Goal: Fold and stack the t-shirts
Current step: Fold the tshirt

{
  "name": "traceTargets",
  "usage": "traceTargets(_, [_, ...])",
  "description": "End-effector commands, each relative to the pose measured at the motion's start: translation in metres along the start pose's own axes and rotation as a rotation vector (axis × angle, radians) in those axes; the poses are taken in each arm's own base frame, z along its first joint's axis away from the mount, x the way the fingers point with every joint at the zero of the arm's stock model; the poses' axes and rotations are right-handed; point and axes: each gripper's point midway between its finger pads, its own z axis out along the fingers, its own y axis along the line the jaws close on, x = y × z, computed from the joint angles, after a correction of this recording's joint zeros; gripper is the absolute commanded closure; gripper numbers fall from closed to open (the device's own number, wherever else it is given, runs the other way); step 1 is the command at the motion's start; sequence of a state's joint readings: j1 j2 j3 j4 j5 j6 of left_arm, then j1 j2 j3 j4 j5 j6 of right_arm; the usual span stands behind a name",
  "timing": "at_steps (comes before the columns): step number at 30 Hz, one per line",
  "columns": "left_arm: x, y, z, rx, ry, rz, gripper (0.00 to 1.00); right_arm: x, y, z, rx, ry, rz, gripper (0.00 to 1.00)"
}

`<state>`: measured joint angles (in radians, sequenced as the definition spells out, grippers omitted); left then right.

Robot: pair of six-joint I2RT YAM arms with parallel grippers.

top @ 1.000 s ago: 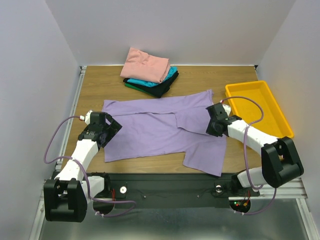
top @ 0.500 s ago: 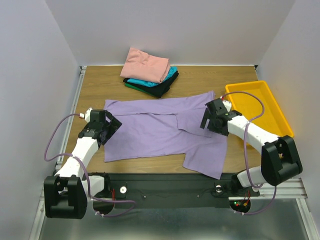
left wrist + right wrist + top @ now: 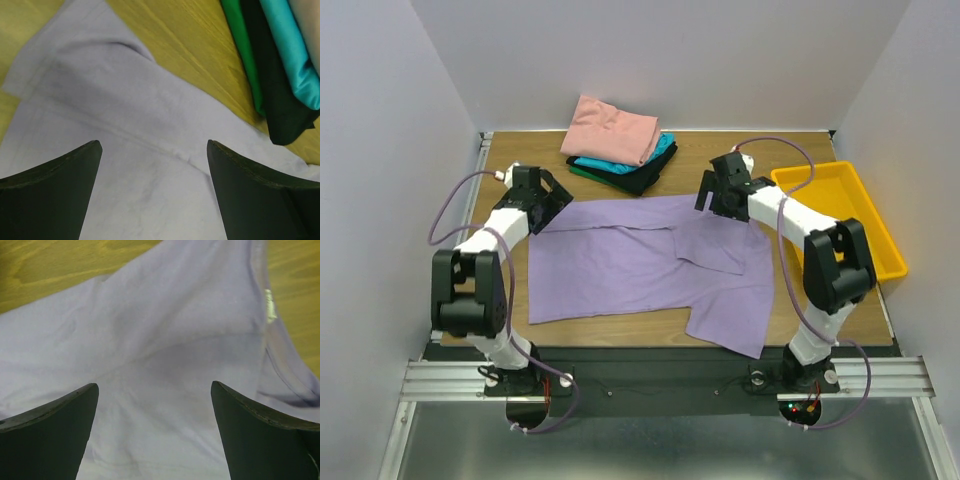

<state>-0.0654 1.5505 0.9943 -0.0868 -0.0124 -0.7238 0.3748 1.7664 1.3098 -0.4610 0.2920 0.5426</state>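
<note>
A light purple t-shirt (image 3: 620, 265) lies spread on the wooden table, its right part creased and folded over. My left gripper (image 3: 547, 205) hovers open over its far left corner; its dark fingers (image 3: 50, 190) frame bare purple cloth (image 3: 125, 100). My right gripper (image 3: 710, 196) stands open over the far right edge, with purple cloth (image 3: 160, 350) and a small white tag (image 3: 269, 305) ahead of it. Neither gripper holds anything. A stack of folded t-shirts (image 3: 617, 135), salmon-pink on top of teal, black and green, sits at the back; its edge (image 3: 280, 75) shows in the left wrist view.
A yellow plastic tray (image 3: 868, 235) stands at the right side of the table, just beyond the right arm. White walls close in the table on three sides. Bare wood (image 3: 505, 170) shows left of the stack.
The right gripper opened, let go of the purple cloth and moved to the shirt's far right edge. The left arm swung from the near left side to the far left corner, still open.
</note>
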Motion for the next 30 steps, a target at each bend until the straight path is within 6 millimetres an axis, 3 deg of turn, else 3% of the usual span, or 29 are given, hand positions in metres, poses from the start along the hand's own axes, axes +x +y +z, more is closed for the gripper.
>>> traceTargets(1, [0.002, -0.016, 0.028, 0.055, 0.044, 0.072, 0.02, -0.021, 0.016, 0.025, -0.064, -0.015, 0.01, 0.0])
traceTargets(2, [-0.001, -0.021, 0.034, 0.072, 0.042, 0.09, 0.02, -0.014, 0.014, 0.038, -0.055, 0.011, 0.006, 0.0])
traceTargets(6, [0.017, -0.009, 0.073, 0.022, 0.116, 0.102, 0.02, -0.003, 0.007, 0.063, -0.063, 0.064, 0.039, 0.0])
traceTargets(9, [0.022, -0.004, 0.088, 0.0, 0.134, 0.097, 0.02, 0.009, -0.004, 0.081, -0.036, 0.097, 0.05, 0.0])
traceTargets(14, [0.02, -0.011, 0.105, 0.007, 0.143, 0.095, 0.02, 0.012, -0.029, 0.104, 0.018, 0.117, 0.083, 0.0])
traceTargets(16, [0.019, -0.008, 0.11, -0.013, 0.145, 0.101, 0.02, 0.006, -0.031, 0.109, 0.02, 0.109, 0.092, 0.0])
traceTargets(20, [0.001, -0.025, 0.115, 0.007, 0.116, 0.108, 0.02, 0.0, -0.027, 0.118, -0.009, 0.114, 0.077, 0.0])
traceTargets(23, [-0.003, -0.026, 0.115, -0.015, 0.122, 0.112, 0.02, -0.01, -0.017, 0.111, -0.057, 0.101, 0.07, 0.0])
traceTargets(26, [-0.006, -0.027, 0.098, -0.011, 0.116, 0.106, 0.02, -0.028, -0.014, 0.089, -0.084, 0.054, 0.061, 0.0])
traceTargets(27, [-0.015, -0.033, 0.082, 0.001, 0.086, 0.101, 0.02, -0.042, -0.011, 0.071, -0.107, 0.014, 0.056, 0.0])
traceTargets(29, [-0.01, -0.02, 0.065, -0.032, 0.08, 0.094, 0.02, -0.043, -0.013, 0.055, -0.121, 0.001, 0.046, 0.0])
traceTargets(30, [-0.022, -0.02, 0.044, -0.046, 0.034, 0.075, 0.02, -0.054, -0.012, 0.034, -0.145, -0.037, 0.036, 0.0])
